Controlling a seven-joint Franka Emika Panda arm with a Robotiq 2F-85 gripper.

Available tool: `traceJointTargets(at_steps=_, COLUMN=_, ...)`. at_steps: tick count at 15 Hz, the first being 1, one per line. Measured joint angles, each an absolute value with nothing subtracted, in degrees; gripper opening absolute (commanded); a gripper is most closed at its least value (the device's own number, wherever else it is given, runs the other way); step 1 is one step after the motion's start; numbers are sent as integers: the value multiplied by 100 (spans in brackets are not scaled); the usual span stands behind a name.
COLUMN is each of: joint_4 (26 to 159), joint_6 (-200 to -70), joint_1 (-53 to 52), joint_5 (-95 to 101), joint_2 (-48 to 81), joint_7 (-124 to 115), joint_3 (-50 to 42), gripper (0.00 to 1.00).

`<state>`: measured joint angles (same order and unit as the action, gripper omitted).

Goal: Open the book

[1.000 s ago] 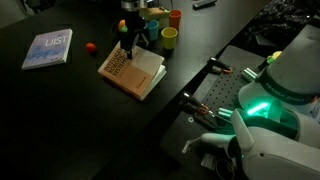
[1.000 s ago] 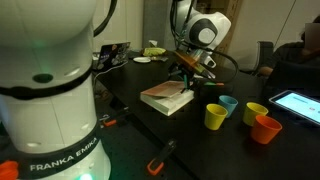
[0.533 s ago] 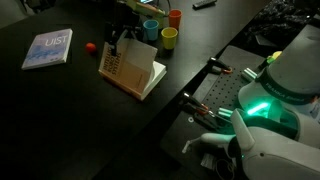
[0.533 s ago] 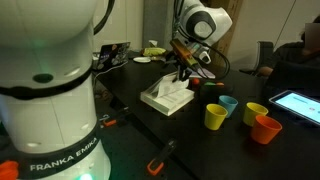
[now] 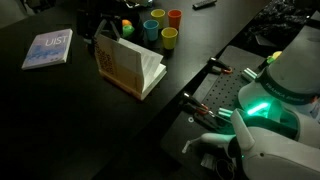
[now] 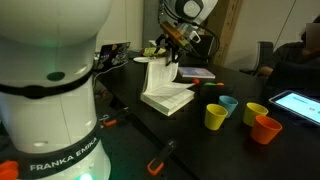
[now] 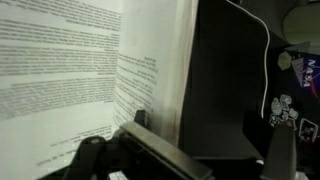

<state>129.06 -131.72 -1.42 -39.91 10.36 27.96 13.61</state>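
The book [image 5: 122, 64] lies on the dark table with its tan-orange cover and a stack of pages lifted almost upright; white pages [image 5: 150, 73] lie flat beside it. It also shows in an exterior view [image 6: 165, 92]. My gripper [image 5: 106, 30] is at the top of the raised part, seen also in an exterior view [image 6: 170, 45]. In the wrist view printed pages [image 7: 70, 60] fill the left. My gripper [image 7: 205, 135] has its jaws wide apart, and one fingertip [image 7: 140, 118] rests against the page edges.
A thin light blue book [image 5: 48, 48] lies at the far left. Several coloured cups [image 5: 165, 28] stand behind the book, also seen in an exterior view [image 6: 240, 115]. A tablet [image 6: 300, 104] lies at the right edge. My own arm's base [image 6: 50, 100] fills the foreground.
The gripper has moved up and across the book, and the cover with a stack of pages has swung from nearly flat to almost upright.
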Motion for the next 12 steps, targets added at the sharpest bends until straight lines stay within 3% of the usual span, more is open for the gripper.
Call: traceJointTargets(at_steps=12, joint_4=13048, joint_6=-13000, joint_1=-872, joint_5=-5201, joint_2=1071, joint_7=3615, joint_3=1577, gripper=100)
